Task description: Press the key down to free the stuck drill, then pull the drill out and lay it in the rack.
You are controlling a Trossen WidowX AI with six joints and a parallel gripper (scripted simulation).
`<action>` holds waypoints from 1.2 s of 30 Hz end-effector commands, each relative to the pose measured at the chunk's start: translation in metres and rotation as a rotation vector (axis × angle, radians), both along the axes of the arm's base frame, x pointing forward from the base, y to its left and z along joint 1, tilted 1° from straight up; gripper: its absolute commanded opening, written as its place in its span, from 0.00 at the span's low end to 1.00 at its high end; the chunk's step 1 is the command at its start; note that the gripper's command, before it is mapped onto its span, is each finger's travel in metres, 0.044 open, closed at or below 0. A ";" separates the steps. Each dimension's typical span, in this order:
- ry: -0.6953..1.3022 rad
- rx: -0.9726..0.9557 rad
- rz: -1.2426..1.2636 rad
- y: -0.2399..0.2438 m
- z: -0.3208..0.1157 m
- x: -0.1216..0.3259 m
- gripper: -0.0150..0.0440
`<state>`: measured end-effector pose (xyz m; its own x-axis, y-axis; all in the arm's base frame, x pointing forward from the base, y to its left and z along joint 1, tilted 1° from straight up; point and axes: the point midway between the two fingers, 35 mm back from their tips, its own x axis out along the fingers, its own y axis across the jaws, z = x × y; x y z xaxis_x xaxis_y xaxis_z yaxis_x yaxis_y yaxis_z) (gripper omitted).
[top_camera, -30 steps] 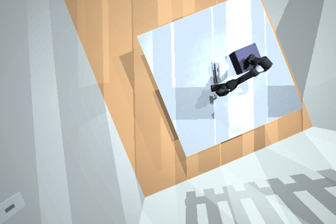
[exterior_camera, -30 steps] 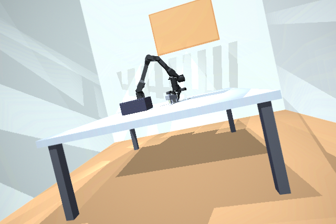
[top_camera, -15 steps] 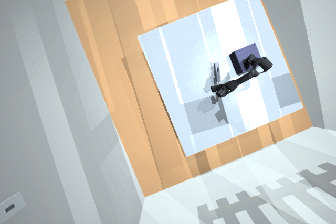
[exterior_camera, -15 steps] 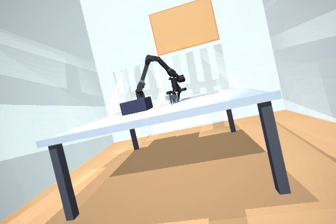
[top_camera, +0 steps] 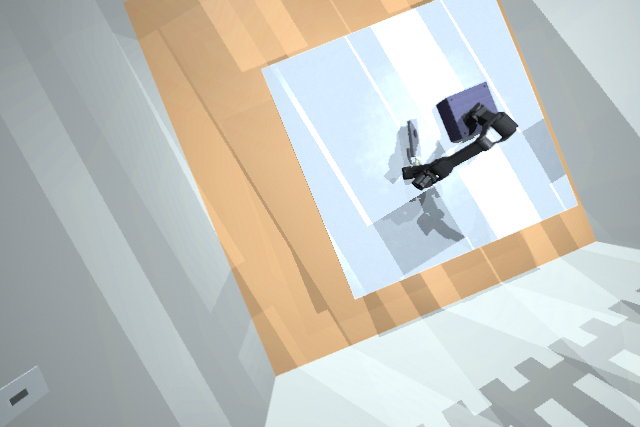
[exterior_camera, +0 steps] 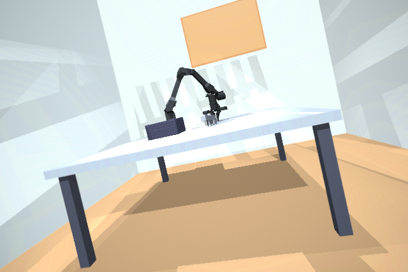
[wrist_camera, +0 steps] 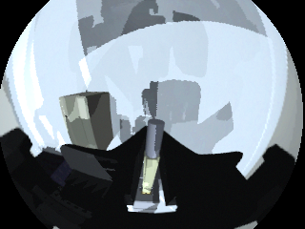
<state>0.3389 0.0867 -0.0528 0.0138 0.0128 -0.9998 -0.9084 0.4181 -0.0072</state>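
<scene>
The drill shows in the wrist view as a thin rod (wrist_camera: 154,140) with a grey cylindrical end and a pale yellow-green part. A small yellow-green bit also shows at the jaws in the top view. My gripper (top_camera: 416,167) (exterior_camera: 217,118) (wrist_camera: 152,130) is low over the table and shut on the drill, with the black fingers close on both sides of it. A narrow grey block (top_camera: 412,139) (exterior_camera: 208,118) stands beside the gripper. I cannot tell which part is the key, nor which thing is the rack; the fingers hide the rod's lower surroundings.
A dark purple box (top_camera: 467,102) (exterior_camera: 164,129) sits on the white table (top_camera: 320,102) (exterior_camera: 263,127) close to the arm's base. A tall beige-grey block (wrist_camera: 83,121) stands left of the fingers in the wrist view. The arm's shadow falls across the table.
</scene>
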 end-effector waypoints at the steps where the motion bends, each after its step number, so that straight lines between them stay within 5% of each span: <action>1: -0.003 0.005 -0.003 0.009 0.001 0.005 0.25; 36: -0.004 0.007 -0.003 0.041 0.003 0.018 0.25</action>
